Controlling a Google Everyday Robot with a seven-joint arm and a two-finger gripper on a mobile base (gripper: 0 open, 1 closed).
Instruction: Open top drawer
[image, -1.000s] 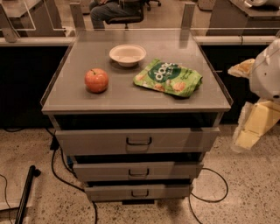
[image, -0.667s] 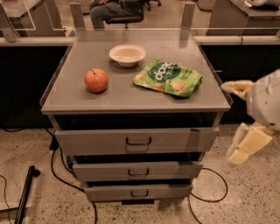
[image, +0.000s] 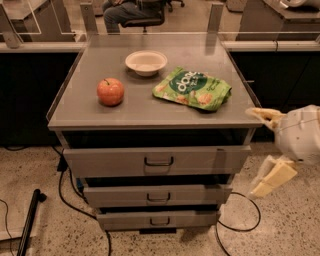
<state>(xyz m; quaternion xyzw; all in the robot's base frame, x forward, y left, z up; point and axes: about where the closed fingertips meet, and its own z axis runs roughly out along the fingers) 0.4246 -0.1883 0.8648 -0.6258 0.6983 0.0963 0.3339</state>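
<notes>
My gripper hangs at 3 o'clock of the top drawer, fingers apart, nothing held. Looks like the approach step to me. Next up is hooking the handle.

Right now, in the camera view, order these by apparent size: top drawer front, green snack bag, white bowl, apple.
top drawer front
green snack bag
white bowl
apple
The bowl lies farther back than the apple, so that pair is unsure.
The gripper hangs open, right of the cabinet.

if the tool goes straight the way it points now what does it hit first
Probably the right end of the top drawer; the tool sits right of the cabinet, pointing left. Depth is unclear; it might pass in front.
</notes>
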